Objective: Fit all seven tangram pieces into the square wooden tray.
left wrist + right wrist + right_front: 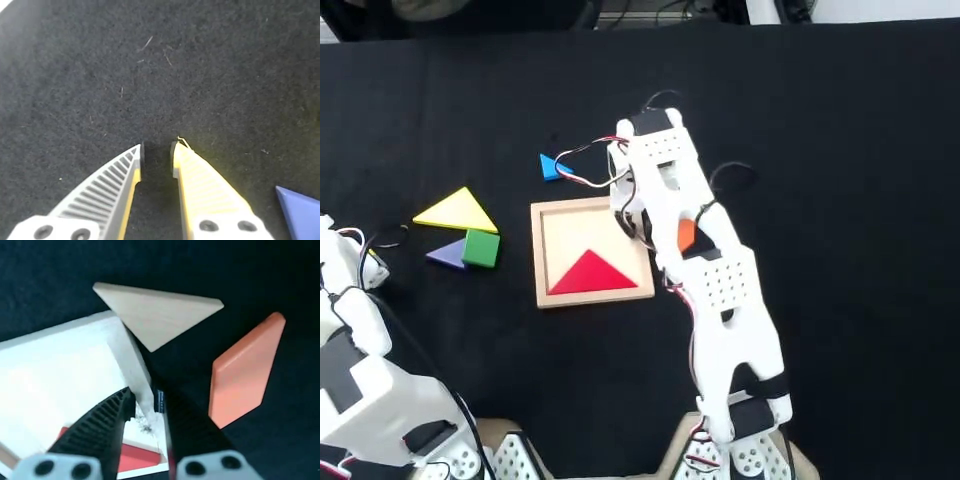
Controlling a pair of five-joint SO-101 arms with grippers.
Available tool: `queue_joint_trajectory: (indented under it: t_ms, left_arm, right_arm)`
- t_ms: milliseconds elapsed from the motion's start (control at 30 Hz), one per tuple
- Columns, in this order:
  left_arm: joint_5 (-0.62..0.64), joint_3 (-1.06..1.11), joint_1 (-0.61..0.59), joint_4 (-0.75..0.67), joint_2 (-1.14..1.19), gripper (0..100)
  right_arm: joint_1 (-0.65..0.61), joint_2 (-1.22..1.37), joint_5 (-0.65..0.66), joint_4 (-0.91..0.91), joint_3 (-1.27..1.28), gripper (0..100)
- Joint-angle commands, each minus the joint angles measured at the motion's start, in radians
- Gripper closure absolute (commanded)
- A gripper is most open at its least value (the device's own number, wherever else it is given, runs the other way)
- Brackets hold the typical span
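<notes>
The square wooden tray (538, 250) lies mid-table with a red triangle (590, 272) inside it. My right gripper (144, 394) hangs over the tray's right rim (131, 357), open only a little, one finger on each side of the wall. Just outside that corner lie a pale wooden triangle (160, 315) and an orange parallelogram (245, 372). Left of the tray are a yellow triangle (457, 211), a green square (481, 247) and a purple piece (447, 254); a blue triangle (552, 166) lies behind it. My left gripper (157, 147) is low over bare cloth, narrowly open and empty, with the purple piece (300, 212) beside it.
Black cloth covers the table. The right arm (720, 290) stretches from the front edge across the tray's right side and covers the pale triangle in the high view. The left arm's base (370, 390) sits at the front left. Cables loop behind the tray (590, 165).
</notes>
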Motion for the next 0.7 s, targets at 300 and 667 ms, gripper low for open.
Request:
queue_joint_trajectory:
  t_ms: [300,667]
  left_arm:
    - [0.009,0.007,0.03,-0.014,-0.02,87]
    - [0.009,0.007,0.065,-0.006,-0.02,87]
  right_arm:
    - [0.008,-0.104,0.075,0.032,-0.028,89.1]
    - [0.002,-0.325,0.112,0.031,0.136,66.9]
